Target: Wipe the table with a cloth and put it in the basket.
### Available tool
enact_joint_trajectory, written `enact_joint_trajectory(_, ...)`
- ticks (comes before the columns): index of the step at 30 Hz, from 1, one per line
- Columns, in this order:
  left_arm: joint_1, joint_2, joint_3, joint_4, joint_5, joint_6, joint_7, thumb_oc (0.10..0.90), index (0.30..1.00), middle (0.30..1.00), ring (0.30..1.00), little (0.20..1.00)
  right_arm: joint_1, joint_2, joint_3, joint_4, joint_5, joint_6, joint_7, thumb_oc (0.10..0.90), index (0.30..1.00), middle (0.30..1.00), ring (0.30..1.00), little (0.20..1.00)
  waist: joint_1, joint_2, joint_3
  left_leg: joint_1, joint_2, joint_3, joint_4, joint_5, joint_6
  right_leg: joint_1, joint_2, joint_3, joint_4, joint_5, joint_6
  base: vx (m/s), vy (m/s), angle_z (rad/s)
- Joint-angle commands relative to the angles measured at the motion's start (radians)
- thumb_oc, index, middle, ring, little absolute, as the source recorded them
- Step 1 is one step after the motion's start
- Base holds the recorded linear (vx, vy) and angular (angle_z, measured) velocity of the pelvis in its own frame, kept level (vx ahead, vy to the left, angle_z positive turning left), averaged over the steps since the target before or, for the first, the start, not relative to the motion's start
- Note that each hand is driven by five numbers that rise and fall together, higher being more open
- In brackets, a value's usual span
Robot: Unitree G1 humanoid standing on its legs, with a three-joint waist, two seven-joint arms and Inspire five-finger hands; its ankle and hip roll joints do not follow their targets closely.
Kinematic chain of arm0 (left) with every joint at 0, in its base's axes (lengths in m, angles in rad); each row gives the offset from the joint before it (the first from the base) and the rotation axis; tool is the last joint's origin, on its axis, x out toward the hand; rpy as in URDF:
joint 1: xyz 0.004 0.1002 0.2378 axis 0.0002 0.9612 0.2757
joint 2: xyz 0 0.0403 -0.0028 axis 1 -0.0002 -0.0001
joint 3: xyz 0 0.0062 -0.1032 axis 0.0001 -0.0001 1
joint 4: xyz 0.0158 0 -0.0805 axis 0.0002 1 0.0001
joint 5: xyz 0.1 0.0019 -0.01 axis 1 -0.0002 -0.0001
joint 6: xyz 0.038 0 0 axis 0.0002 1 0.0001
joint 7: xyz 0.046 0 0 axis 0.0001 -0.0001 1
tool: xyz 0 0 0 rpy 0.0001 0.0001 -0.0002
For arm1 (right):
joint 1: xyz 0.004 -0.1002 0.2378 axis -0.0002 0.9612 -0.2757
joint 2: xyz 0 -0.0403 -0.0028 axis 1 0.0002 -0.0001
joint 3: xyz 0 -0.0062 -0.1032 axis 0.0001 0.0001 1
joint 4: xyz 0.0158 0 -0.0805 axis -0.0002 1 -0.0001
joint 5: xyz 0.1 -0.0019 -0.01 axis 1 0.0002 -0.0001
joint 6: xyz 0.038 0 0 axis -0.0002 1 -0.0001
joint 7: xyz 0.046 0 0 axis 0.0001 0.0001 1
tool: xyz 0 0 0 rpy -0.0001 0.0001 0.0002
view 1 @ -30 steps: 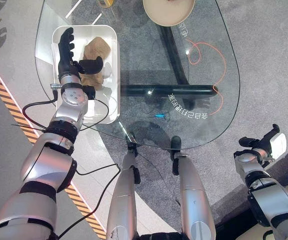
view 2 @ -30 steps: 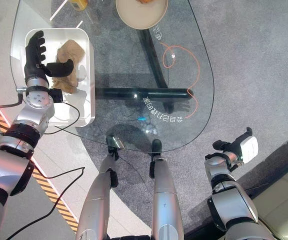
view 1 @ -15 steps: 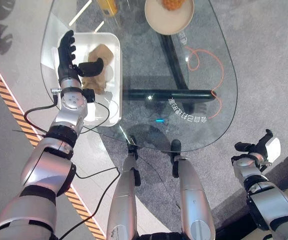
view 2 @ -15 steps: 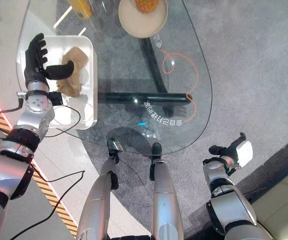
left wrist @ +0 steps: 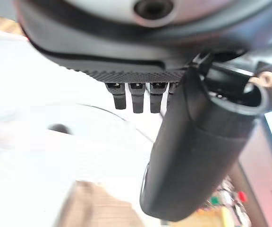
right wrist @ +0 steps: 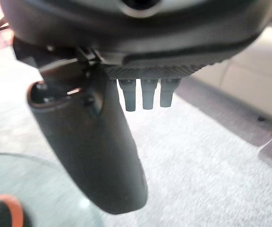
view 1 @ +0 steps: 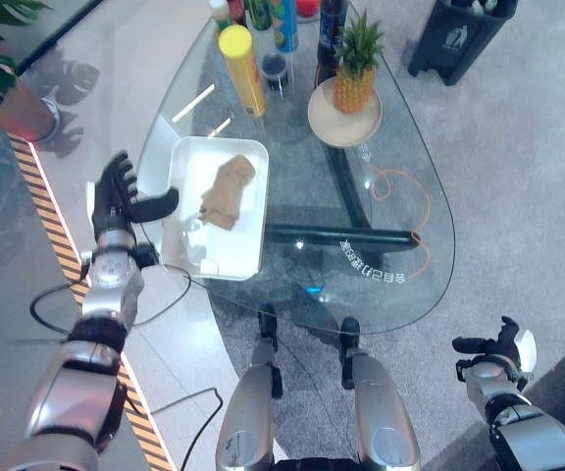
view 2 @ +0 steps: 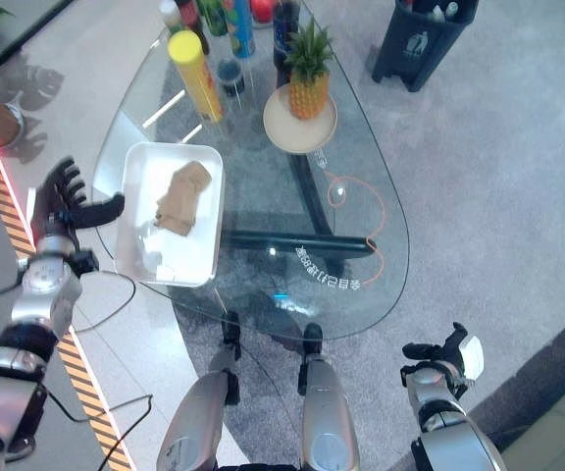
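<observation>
Inside white basket [view 1: 246, 257], tan cloth [view 1: 226, 192] lengthwise along it, left robot hand [view 1: 118, 199] spread beside, right robot hand [view 1: 498, 351] spread.

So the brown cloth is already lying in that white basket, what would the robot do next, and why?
Probably just lower the left hand to its side and stop. The cloth lies crumpled inside the white basket on the glass table, and the left hand hangs open beside the basket, touching nothing. The right hand is low and open too, so nothing seems left to carry.
</observation>
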Motion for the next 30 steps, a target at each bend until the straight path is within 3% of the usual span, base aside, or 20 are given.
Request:
enact_joint_trajectory(1, 0.032, 0.012, 0.052, 0.035, 0.040, -0.097, -0.026, 0.800, 0.900, 0.900, 0.900, 0.900, 0.079, 0.000, -0.026, 0.032, -0.052, 0.001, -0.002, 0.800, 0.900, 0.900, 0.900, 0.900, 0.024, -0.070, -0.145, 0.076, -0.060, -0.020, 0.010, -0.134, -0.019, 0.065, -0.023, 0.002, -0.164, 0.100, 0.049, 0.17, 0.025, 0.30)
enact_joint_trajectory(10, 0.202, -0.074, 0.101, 0.236, 0.113, -0.069, -0.070, 0.800, 0.900, 0.900, 0.900, 0.900, 0.151, 0.030, -0.047, 0.067, -0.107, 0.054, 0.072, 0.800, 0.900, 0.900, 0.900, 0.900, 0.053, -0.082, -0.256, 0.186, -0.048, -0.027, -0.008, -0.152, -0.022, 0.204, -0.025, -0.036, -0.220, 0.103, 0.050, 0.11, 0.021, 0.10)
enact_joint_trajectory(18, 0.265, -0.121, 0.103, 0.395, 0.207, -0.041, -0.081, 0.800, 0.900, 0.900, 0.900, 0.900, 0.164, 0.053, -0.051, 0.108, -0.149, 0.088, 0.146, 0.800, 0.900, 0.900, 0.900, 0.900, 0.058, -0.092, -0.292, 0.227, -0.043, -0.022, -0.008, -0.172, -0.023, 0.255, -0.027, -0.046, -0.245, 0.099, 0.053, 0.04, 0.009, 0.02)
enact_joint_trajectory(25, 0.285, -0.151, 0.065, 0.461, 0.312, 0.096, -0.121, 0.800, 0.900, 0.900, 0.900, 0.900, 0.156, 0.069, -0.028, 0.154, -0.180, 0.157, 0.265, 0.800, 0.900, 0.900, 0.900, 0.900, 0.056, -0.091, -0.299, 0.252, -0.042, -0.013, -0.008, -0.187, -0.019, 0.274, -0.031, -0.055, -0.246, 0.092, 0.054, 0.00, 0.000, 0.00)
enact_joint_trajectory(30, 0.281, -0.165, 0.039, 0.491, 0.332, 0.192, -0.174, 0.800, 0.900, 0.900, 0.900, 0.900, 0.147, 0.075, -0.014, 0.178, -0.198, 0.171, 0.297, 0.800, 0.900, 0.900, 0.900, 0.900, 0.052, -0.087, -0.300, 0.267, -0.041, -0.010, -0.008, -0.196, -0.017, 0.286, -0.036, -0.059, -0.247, 0.089, 0.055, 0.02, 0.024, 0.00)
